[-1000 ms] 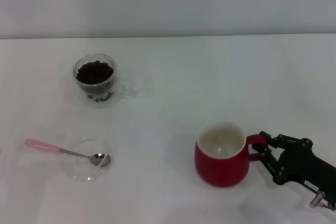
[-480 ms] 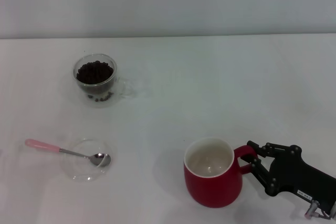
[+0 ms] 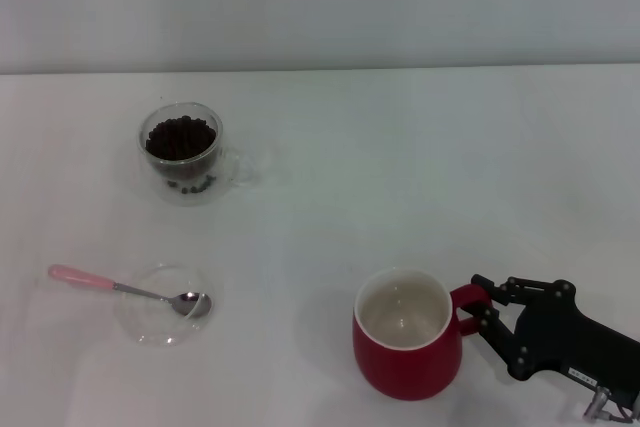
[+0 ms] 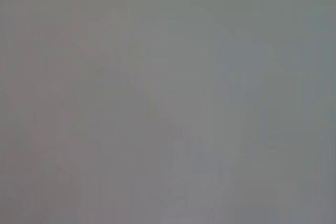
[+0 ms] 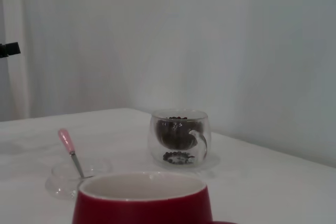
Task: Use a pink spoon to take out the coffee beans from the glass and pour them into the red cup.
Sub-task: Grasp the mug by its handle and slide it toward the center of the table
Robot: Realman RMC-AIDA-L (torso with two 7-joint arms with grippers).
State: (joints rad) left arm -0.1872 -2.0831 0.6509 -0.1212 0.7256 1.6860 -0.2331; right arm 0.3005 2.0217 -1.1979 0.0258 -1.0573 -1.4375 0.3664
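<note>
The red cup (image 3: 407, 338) stands at the front right of the table, its white inside empty; it also shows close up in the right wrist view (image 5: 142, 201). My right gripper (image 3: 480, 314) is shut on its red loop handle. The glass (image 3: 182, 150) with the coffee beans (image 3: 180, 137) stands at the back left, and shows in the right wrist view (image 5: 179, 137). The pink spoon (image 3: 120, 288) lies at the front left, its metal bowl resting in a shallow clear dish (image 3: 162, 305). The tip of my left gripper shows at the left edge of the right wrist view.
The white table (image 3: 400, 167) runs back to a pale wall. The shallow dish and spoon (image 5: 71, 150) show in the right wrist view beyond the cup. The left wrist view shows only plain grey.
My right gripper has pulled the red cup toward the front and a little to the left, then it settled. The glass, spoon and dish have not moved.
</note>
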